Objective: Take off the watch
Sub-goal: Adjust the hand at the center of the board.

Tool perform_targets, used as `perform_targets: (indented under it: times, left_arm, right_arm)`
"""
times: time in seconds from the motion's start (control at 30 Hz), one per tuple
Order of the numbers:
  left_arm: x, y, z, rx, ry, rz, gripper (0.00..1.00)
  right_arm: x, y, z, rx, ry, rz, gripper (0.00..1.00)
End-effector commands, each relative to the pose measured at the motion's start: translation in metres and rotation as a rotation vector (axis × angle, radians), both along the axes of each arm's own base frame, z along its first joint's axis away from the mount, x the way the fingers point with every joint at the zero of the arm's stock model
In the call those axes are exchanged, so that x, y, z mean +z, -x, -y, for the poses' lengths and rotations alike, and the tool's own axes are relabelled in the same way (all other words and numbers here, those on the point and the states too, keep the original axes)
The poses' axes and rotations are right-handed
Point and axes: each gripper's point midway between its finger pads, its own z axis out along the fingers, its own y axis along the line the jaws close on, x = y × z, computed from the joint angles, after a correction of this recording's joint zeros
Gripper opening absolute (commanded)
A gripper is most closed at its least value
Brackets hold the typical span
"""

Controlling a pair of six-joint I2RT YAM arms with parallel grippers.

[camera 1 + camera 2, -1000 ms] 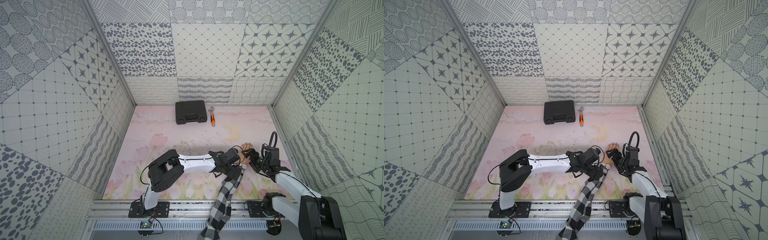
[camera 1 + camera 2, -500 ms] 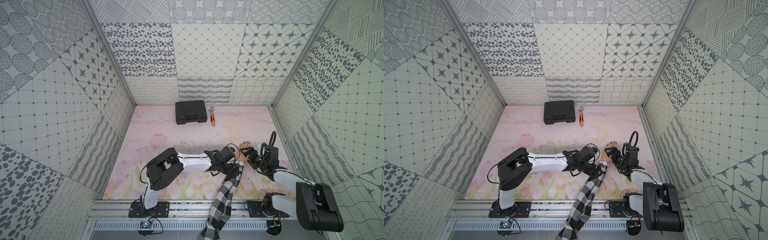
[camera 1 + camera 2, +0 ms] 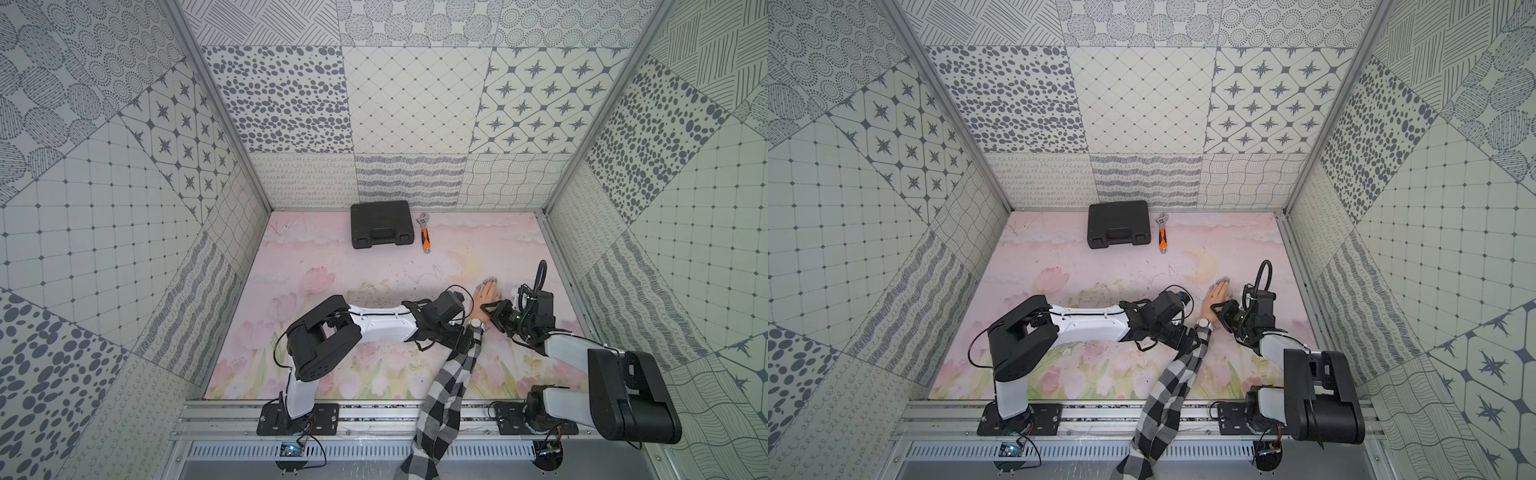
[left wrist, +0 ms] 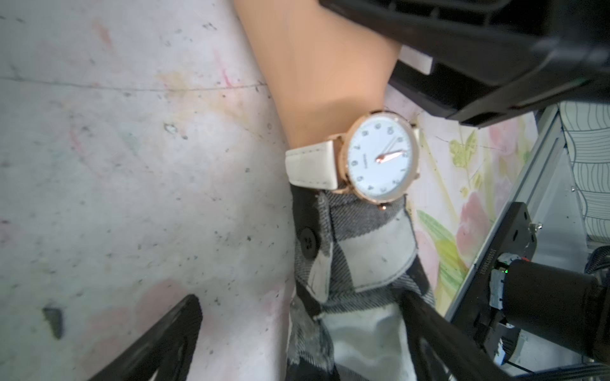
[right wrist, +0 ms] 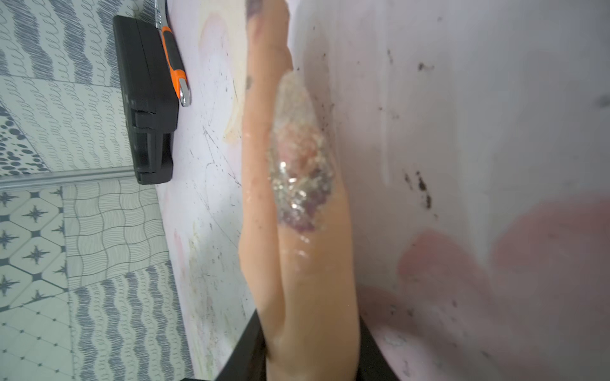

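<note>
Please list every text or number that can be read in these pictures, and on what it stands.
"10", "6", "5", "4", "3", "2": hour numerals on the watch dial; the rest blurred.
Brand word on the dial: too blurred.
Print on the black plate: too small.

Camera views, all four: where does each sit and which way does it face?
Top views: overhead at the front, facing down toward the back wall; left arm and right arm show whole.
Left wrist: on the left arm, looking down at the watch on the hand; the open left gripper straddles the sleeve.
Right wrist: low, looking along the hand toward the case and wrench; the right gripper clamps the hand.
Shared: both wrist views show the hand and right gripper.
</note>
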Motion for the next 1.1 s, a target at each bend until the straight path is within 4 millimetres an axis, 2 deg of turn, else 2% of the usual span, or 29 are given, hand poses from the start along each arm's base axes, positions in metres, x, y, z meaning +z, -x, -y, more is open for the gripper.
perform_targets:
  times: [0.0,0.17,0.3,0.43,0.57,0.7,0.77,0.9,1.07]
  left_arm:
    - [0.005,-0.021,-0.041,0.115,-0.129,0.073,0.97]
    - [0.038,-0.034,-0.073,0.206,-0.129,0.12,0.98]
    - [0.056,-0.044,-0.115,0.316,-0.157,0.152,0.99]
    - [0.065,-0.053,-0.162,0.447,-0.172,0.169,0.99]
    - [0.069,-0.06,-0.211,0.579,-0.154,0.165,0.99]
    - [0.076,-0.064,-0.248,0.661,-0.138,0.187,0.99]
    - [0.074,-0.06,-0.266,0.696,-0.156,0.183,0.99]
    - [0.074,-0.056,-0.289,0.753,-0.138,0.185,0.98]
    - [0.07,-0.048,-0.305,0.802,-0.115,0.166,0.98]
  right_arm:
    - [0.025,-0.01,-0.004,0.037,0.01,0.059,0.27]
    - [0.05,-0.007,-0.014,0.077,0.068,0.051,0.24]
    - [0.067,-0.001,-0.036,0.142,0.173,0.012,0.24]
    - [0.069,0.009,-0.06,0.21,0.353,-0.057,0.24]
    - [0.066,0.013,-0.064,0.194,0.558,-0.145,0.24]
    - [0.073,0.005,-0.073,0.196,0.731,-0.176,0.24]
    - [0.071,0.002,-0.084,0.235,0.803,-0.203,0.24]
    - [0.068,-0.008,-0.107,0.309,0.964,-0.243,0.24]
    - [0.058,-0.017,-0.132,0.385,1.106,-0.281,0.26]
